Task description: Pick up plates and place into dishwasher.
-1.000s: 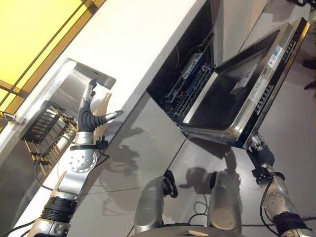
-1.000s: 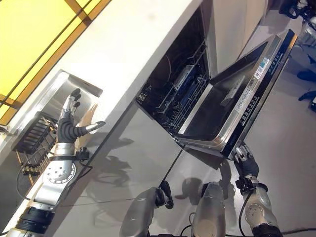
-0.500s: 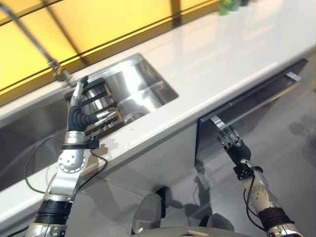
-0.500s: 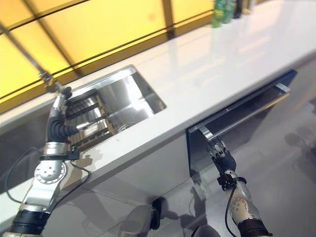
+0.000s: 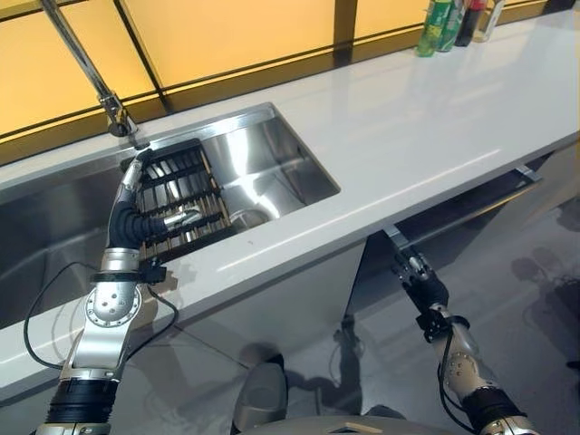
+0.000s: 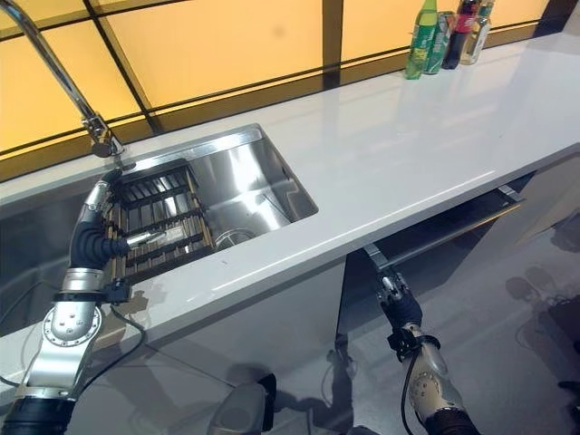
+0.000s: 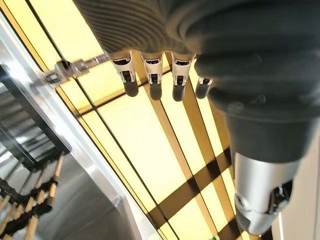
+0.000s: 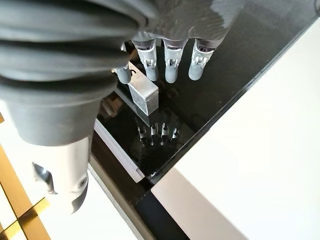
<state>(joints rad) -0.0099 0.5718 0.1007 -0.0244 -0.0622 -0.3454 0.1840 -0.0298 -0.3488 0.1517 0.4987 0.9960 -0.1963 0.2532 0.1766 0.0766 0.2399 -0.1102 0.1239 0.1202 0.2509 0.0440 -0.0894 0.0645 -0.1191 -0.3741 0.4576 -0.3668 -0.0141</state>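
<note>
Our left robot hand (image 5: 136, 217) hovers with straight fingers over the slatted rack (image 5: 181, 195) in the steel sink (image 5: 272, 154); our right robot hand (image 5: 419, 281), fingers straight too, sits at the dishwasher door's (image 6: 435, 237) bar handle (image 8: 142, 95). We see no plates for certain, and expect them stiff, glossy, slippery and breakable, best pinched at the rim.

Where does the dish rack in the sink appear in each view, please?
Left eye view: rack in the sink's left part, left of centre.
Right eye view: rack at left, slightly lower in the picture.
Left wrist view: its bars in the lower-left corner.
Right wrist view: faces the dishwasher handle instead.
Shared landmark: the faucet just behind the rack.
</note>
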